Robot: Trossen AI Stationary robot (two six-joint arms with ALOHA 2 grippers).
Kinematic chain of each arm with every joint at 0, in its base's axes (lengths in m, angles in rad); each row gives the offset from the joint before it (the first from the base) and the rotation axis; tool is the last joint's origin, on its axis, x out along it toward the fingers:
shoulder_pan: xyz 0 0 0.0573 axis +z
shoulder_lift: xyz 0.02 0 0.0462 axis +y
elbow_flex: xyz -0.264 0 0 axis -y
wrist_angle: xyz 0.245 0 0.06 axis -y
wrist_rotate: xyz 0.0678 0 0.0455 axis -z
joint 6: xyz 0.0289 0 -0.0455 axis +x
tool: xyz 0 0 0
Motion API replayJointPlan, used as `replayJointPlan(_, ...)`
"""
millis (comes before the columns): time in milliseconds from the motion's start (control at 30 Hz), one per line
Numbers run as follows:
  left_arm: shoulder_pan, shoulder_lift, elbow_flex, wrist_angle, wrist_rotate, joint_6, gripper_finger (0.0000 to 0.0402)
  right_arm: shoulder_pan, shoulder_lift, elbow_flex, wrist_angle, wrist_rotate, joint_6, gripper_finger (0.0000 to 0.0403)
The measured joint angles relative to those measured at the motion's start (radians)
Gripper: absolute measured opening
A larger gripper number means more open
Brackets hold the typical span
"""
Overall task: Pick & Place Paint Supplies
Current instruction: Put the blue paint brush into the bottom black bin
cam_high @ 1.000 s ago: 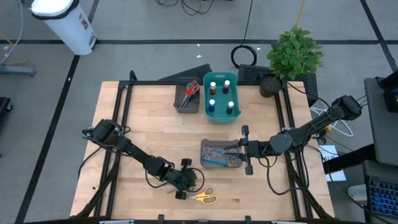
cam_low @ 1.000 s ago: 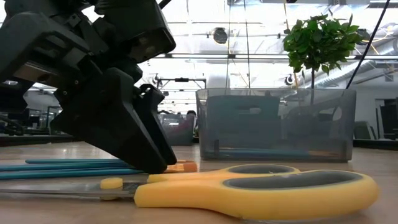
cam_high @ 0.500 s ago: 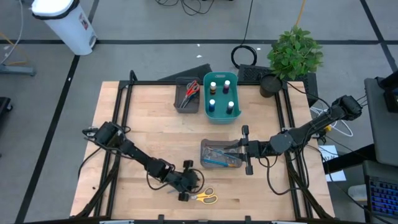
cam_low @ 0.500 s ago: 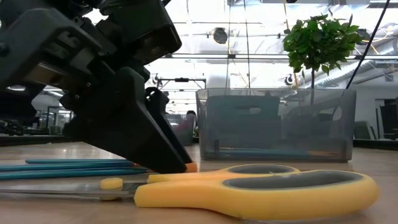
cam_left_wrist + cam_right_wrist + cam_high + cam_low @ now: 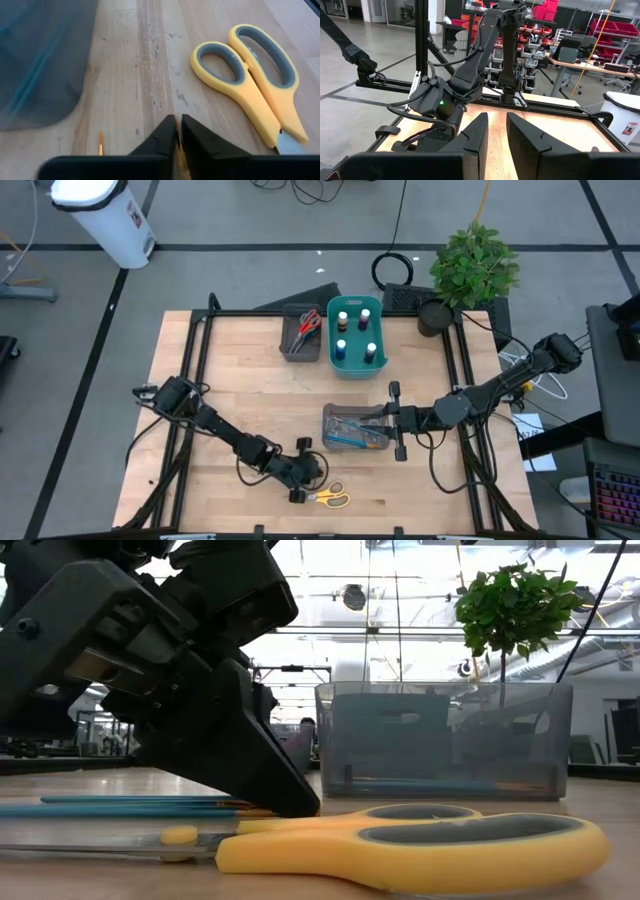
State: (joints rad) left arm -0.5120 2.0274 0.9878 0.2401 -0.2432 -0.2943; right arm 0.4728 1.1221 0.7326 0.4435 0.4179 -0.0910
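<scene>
Yellow scissors (image 5: 255,85) unlabelled, left gripper (image 5: 177,137) jaws pinched on brush (image 5: 120,808)

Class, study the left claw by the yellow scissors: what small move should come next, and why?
Probably a short straight lift. The left claw looks pinched shut on a thin brush lying flat on the table beside the yellow scissors; raising it would clear both before carrying it off.
</scene>
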Motion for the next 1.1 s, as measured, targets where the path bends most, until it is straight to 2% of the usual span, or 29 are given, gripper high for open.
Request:
replayJointPlan(100,0.000,0.000,0.000,0.000,-0.001,0.000,0.0008,0.000,0.000,0.000,0.000,0.000,0.000,0.0059)
replayJointPlan(400,0.003,-0.009,-0.002,0.058,0.005,-0.003,0.0007,0.000,0.000,0.000,0.000,0.000,0.000,0.0059)
replayJointPlan(633,0.006,-0.100,-0.004,0.053,0.017,0.021,0.0006,0.000,0.000,0.000,-0.002,0.000,0.000,0.0059)
replayJointPlan(900,0.014,-0.285,-0.002,0.049,0.005,0.220,0.0004,0.000,0.000,0.000,-0.002,0.000,0.000,0.0059)
replayJointPlan(1100,0.071,-0.402,-0.002,0.105,0.012,0.386,0.0004,0.000,0.000,0.000,0.001,0.000,0.000,0.0059)
